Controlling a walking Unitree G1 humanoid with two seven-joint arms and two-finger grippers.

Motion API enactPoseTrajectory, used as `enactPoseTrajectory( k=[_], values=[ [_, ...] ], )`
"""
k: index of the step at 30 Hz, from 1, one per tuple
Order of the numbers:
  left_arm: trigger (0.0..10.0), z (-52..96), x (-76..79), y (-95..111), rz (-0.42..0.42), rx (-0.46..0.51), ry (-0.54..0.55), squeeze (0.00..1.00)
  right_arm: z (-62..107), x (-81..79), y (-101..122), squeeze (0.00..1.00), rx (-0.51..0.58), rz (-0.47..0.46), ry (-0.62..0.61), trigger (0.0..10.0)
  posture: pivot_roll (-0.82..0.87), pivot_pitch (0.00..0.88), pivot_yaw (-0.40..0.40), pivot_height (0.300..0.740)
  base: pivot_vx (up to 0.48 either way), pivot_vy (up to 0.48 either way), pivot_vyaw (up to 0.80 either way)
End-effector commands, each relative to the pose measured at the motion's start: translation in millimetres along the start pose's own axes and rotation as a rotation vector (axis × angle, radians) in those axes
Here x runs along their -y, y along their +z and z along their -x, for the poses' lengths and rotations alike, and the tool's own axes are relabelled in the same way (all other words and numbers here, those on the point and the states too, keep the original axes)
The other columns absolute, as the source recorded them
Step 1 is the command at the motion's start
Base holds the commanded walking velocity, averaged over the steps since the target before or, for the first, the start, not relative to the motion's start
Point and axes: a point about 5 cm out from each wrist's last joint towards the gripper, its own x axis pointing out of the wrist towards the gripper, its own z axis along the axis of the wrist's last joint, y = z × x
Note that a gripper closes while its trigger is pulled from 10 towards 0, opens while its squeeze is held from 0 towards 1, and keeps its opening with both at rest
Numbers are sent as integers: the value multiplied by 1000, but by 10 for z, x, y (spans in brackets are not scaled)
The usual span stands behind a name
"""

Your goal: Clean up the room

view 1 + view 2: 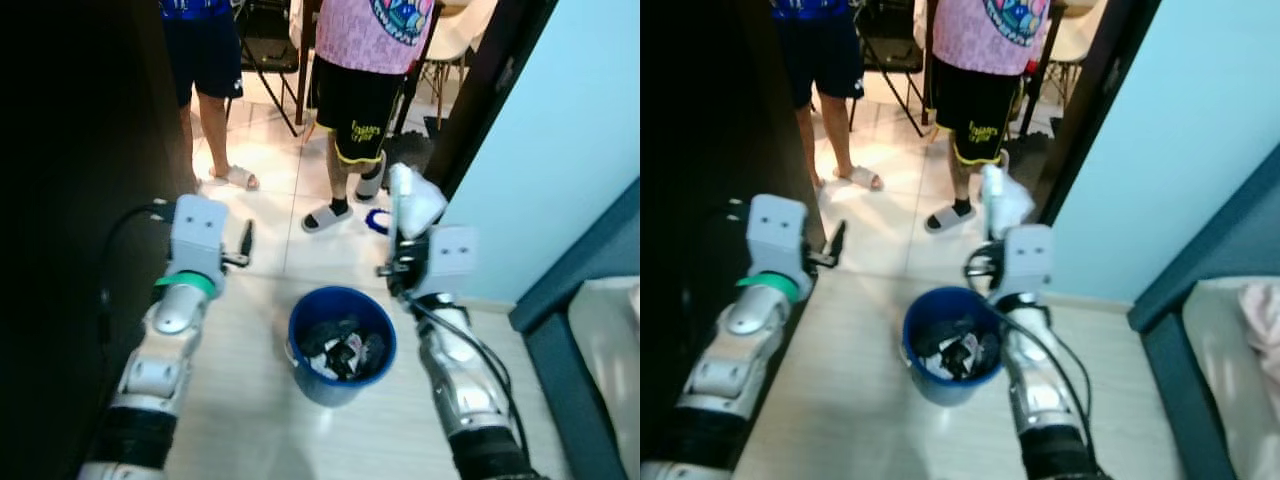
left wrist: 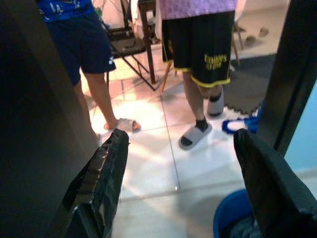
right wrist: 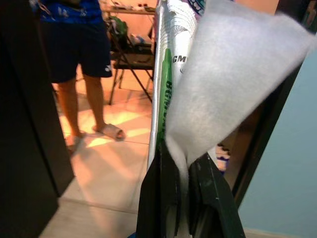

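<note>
Wrapper [image 3: 233, 84], white with green print, was clamped between the closed fingers of the right gripper [image 3: 184, 181], held up just beyond the far rim of the blue bin [image 1: 342, 345]. The bin stood on the pale floor between both arms, part-filled with dark rubbish. The left gripper [image 2: 178, 183] stood wide apart, empty. Two people [image 1: 365, 80] stood in the doorway beyond.

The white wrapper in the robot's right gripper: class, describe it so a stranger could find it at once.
Start at the blue bin on the pale floor between the two silver arms. Just beyond its right rim, the right gripper has its jaws shut on the white wrapper. It is the one white crumpled thing held aloft, with green print on it.
</note>
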Motion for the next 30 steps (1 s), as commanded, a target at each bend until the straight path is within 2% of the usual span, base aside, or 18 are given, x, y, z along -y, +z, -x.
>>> enactPoseTrajectory(
  k=[1, 6, 8, 9, 14, 26, 30],
  values=[
    [10000, 26, -69, -50, -4, -20, 28, 0, 6, -62, -10, 0, -5, 3, 17, 10000, -2, 41, -4, 740, 0, 0, 0],
    [10000, 18, -49, -67, -12, -34, 27, 0, 10, -60, -12, 0, -4, 3, 16, 10000, -3, 42, -2, 740, 0, 0, 0],
    [10000, 16, -34, -72, -26, -38, 19, 0, 10, -61, -12, 0, -5, 3, 16, 10000, -4, 42, -1, 740, 0, 0, 0],
    [10000, 17, 6, -87, -59, -44, -7, 0, 12, -63, -11, 0, -4, 2, 14, 10000, -5, 44, 2, 740, 0, 0, 0],
    [10000, 17, 28, -82, -14, -46, -38, 0, 21, -56, -15, 0, -5, 0, 9, 10000, -7, 47, 5, 740, 0, 0, 0],
    [10000, 11, 15, -55, -19, -27, -31, 0, 41, -56, -21, 0, -7, -1, 6, 10000, -10, 52, 6, 740, 0, 0, 0],
    [10000, 20, 15, -48, -18, -20, -33, 0, 45, -51, -22, 0, -8, 0, 7, 10000, -9, 54, 3, 740, 0, -291, 0]
  ],
)
